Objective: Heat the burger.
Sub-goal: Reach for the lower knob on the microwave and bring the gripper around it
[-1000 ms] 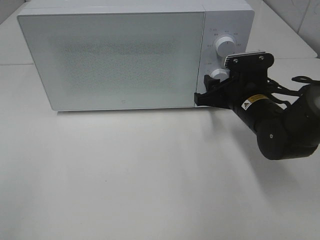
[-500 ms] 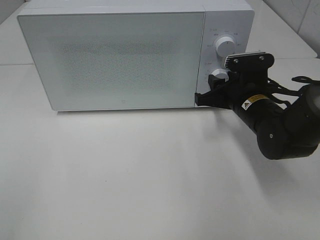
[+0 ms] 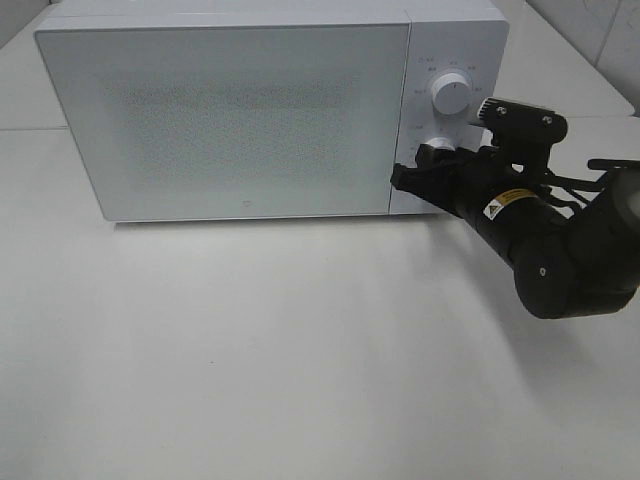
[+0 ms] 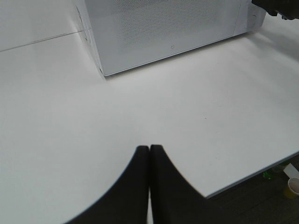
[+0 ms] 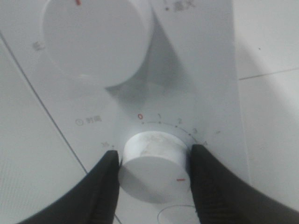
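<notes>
Right wrist view: right gripper (image 5: 155,161) fingers clamped on the lower dial (image 5: 149,170) to set the time; its red mark sat off zero.
Left gripper (image 4: 149,156): fingers pressed together, empty, out of the way.
Burger: unseen, presumably behind the microwave's (image 3: 230,110) closed door.

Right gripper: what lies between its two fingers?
The lower knob of the microwave; the right gripper clasps its sides, as the right wrist view shows.

Smooth white plastic knob (image 5: 156,170), matt black right tool (image 5: 154,156)
</notes>
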